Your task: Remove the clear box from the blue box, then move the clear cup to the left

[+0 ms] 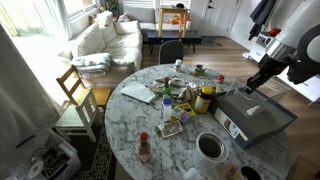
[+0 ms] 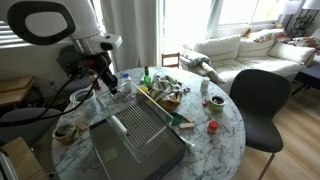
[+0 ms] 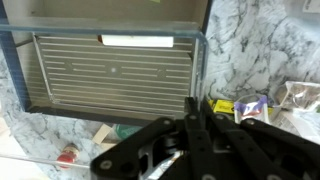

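Wrist view: my gripper (image 3: 198, 110) hangs over the marble counter (image 3: 250, 40) just beside the blue box (image 3: 205, 62), jaws drawn together on the clear box's edge. The clear box (image 3: 137, 41) is held up above the blue box. In an exterior view, the gripper (image 1: 262, 78) hovers above the blue box (image 1: 262, 120), and the clear cup (image 1: 210, 146) stands near its corner. In an exterior view, the gripper (image 2: 108, 85) hangs by the blue box's (image 2: 140, 140) end.

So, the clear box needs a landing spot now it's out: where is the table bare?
Bare marble lies between the pale sheet and the red-capped bottle. The middle beside the blue box, around the yellow-lidded jar, is crowded.
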